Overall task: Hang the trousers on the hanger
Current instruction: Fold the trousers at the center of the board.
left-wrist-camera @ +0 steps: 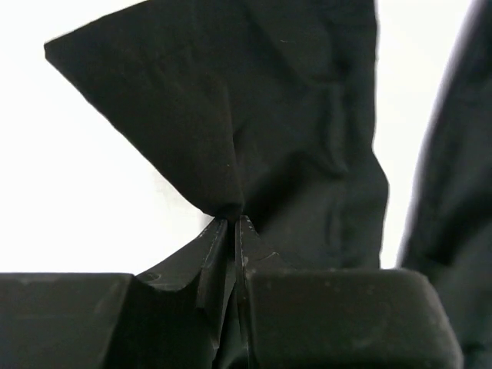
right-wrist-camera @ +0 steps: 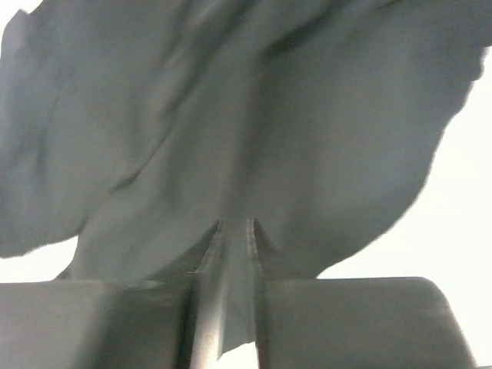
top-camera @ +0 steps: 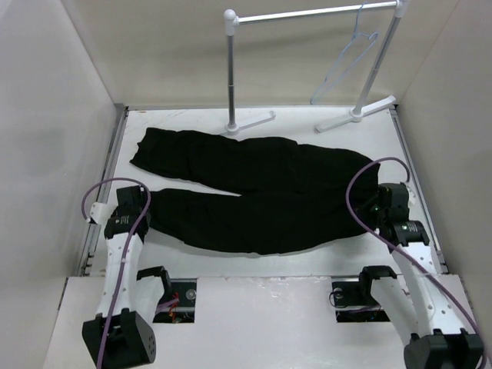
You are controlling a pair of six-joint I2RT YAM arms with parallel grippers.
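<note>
I am holding the trousers (top-camera: 254, 192), which are lying flat on the table (top-camera: 192, 123) ahead of both claws, with the left claw (left-wrist-camera: 233, 223) clamped on a leg-end edge and the right claw (right-wrist-camera: 233, 227) slightly open over the waist end, and am judging the cloth light, limp, sag-prone.

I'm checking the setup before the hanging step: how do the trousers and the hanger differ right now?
The trousers are black, soft and large; the hanger is pale, thin and smaller. The trousers lie spread on the table; the hanger hangs from the rail stand. The left gripper has jaws shut on the trousers; the right gripper has jaws slightly open, holding nothing; the hanger is untouched.
</note>
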